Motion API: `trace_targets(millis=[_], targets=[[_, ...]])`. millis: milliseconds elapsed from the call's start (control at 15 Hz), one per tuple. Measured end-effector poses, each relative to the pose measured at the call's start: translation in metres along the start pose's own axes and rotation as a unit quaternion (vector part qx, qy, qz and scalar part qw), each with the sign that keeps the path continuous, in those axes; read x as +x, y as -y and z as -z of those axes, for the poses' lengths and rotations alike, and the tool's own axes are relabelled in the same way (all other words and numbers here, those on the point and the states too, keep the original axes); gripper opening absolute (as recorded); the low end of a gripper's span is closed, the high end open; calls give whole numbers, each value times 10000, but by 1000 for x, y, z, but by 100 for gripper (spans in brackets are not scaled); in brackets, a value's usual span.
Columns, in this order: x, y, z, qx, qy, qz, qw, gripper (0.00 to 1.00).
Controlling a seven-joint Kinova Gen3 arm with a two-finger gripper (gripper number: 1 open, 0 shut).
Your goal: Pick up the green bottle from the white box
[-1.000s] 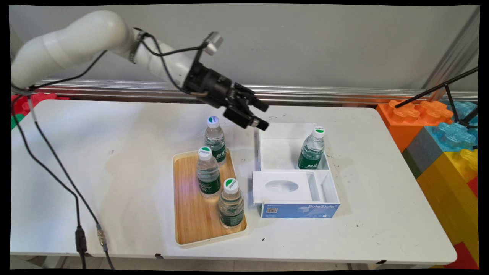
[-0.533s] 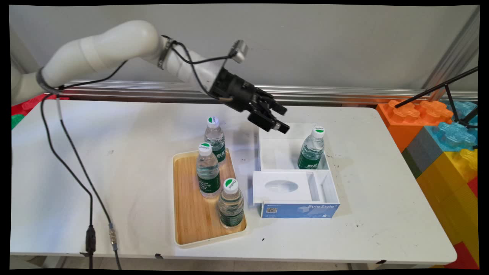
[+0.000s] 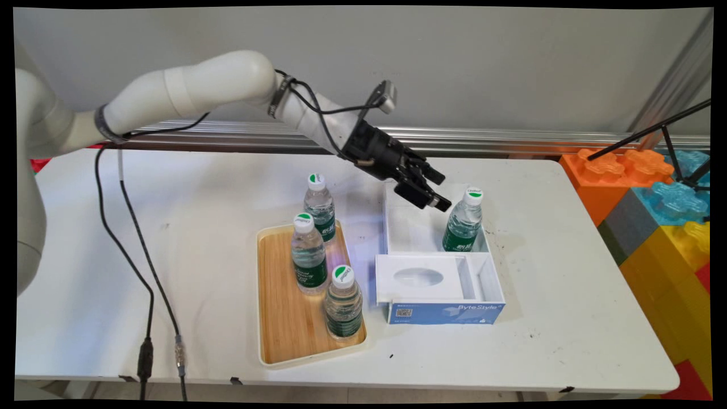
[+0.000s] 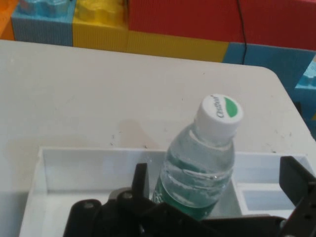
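My gripper [image 3: 442, 190] hangs open just left of a clear water bottle [image 3: 463, 224] with a green label and a white cap. The bottle stands upright in the far compartment of an open white box [image 3: 386, 227]. In the hand view the bottle [image 4: 202, 163] sits between my two fingers [image 4: 140, 177], a little ahead of them and untouched. The gripper [image 4: 217, 185] holds nothing.
A wooden tray [image 3: 278, 318] left of the box carries two more bottles [image 3: 309, 261], [image 3: 342, 304]; a third [image 3: 320, 207] stands at its far edge. The box's near part [image 3: 420, 278] has a blue front. Big coloured blocks [image 3: 653, 193] border the table's right side.
The arm has swung right and down, from above the far bottle by the tray to beside the bottle in the box. The fingers stay open.
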Motion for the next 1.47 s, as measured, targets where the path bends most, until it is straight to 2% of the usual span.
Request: trace_targets(millis=[400, 1133, 1467], targets=[[-1, 5, -29, -56, 2, 64, 10000, 100], [-13, -2, -60, -206, 65, 157, 9996, 100], [-19, -1, -67, -154, 105, 91, 9998, 100]])
